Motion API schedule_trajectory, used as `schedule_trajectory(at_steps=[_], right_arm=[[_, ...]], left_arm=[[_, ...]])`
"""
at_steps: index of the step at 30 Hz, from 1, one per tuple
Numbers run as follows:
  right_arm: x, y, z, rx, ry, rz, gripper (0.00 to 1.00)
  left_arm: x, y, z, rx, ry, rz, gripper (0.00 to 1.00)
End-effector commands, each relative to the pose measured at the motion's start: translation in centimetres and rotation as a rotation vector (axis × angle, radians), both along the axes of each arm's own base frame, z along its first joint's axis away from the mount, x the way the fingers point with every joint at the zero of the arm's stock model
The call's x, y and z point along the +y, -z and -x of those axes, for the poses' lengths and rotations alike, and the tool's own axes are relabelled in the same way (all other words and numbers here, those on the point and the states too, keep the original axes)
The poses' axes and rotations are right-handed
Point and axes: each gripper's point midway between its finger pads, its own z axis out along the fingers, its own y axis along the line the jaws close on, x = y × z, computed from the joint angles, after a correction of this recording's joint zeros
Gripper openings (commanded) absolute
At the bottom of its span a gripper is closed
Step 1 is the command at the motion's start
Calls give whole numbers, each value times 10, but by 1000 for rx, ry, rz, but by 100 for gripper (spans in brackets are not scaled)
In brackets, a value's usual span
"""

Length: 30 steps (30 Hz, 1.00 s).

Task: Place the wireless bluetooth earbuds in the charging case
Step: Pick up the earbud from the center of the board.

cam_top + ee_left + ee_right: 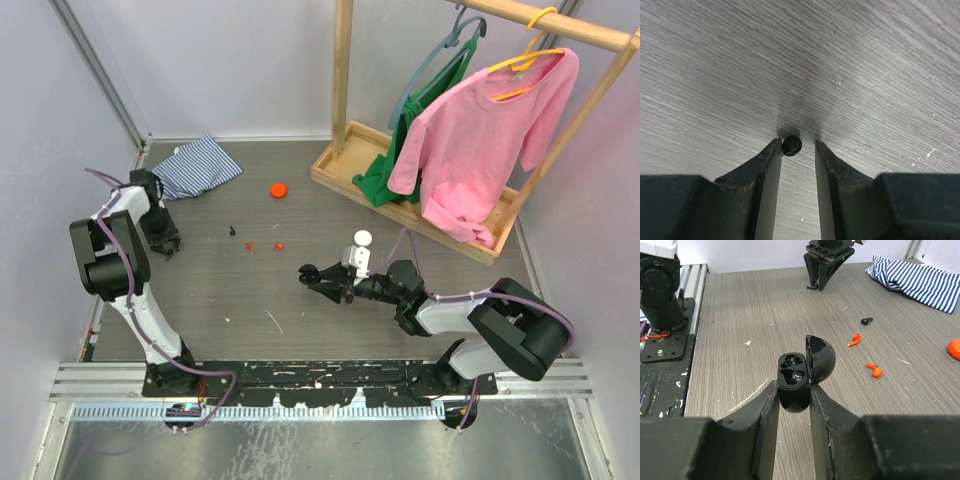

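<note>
Left claw (797, 143), part open and empty, is straddling a black earbud (791, 145) near the left edge of the table (715, 75); right claw (793, 386) is clamping the open case (792, 374)

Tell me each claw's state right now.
Left claw: open, straddling a small black piece.
Right claw: shut on the open charging case.

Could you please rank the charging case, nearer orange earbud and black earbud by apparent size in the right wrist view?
1. charging case
2. nearer orange earbud
3. black earbud, though it lies farther off, so the last two are unsure
</note>
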Motion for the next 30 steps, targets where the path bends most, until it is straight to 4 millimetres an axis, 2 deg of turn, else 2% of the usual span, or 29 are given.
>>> schedule_trajectory(at_steps=[1,8,14,21,30], right_arm=[[6,-23,-5,-70,2,-49,14],[6,-24,-4,-72,1,-52,14],[6,-26,-3,-76,2,-54,14],[6,-26,-4,-75,5,-52,13],[3,-28,-8,-85,33,-63,13]], left_arm=[[8,0,-5,-1,-10,-13,33],[5,8,-3,19,-6,7,27],[-3,5,-5,-5,-3,47,19],[-26,-18,-16,-113,2,144,13],[-75,-67,-28,-303,25,325,12]])
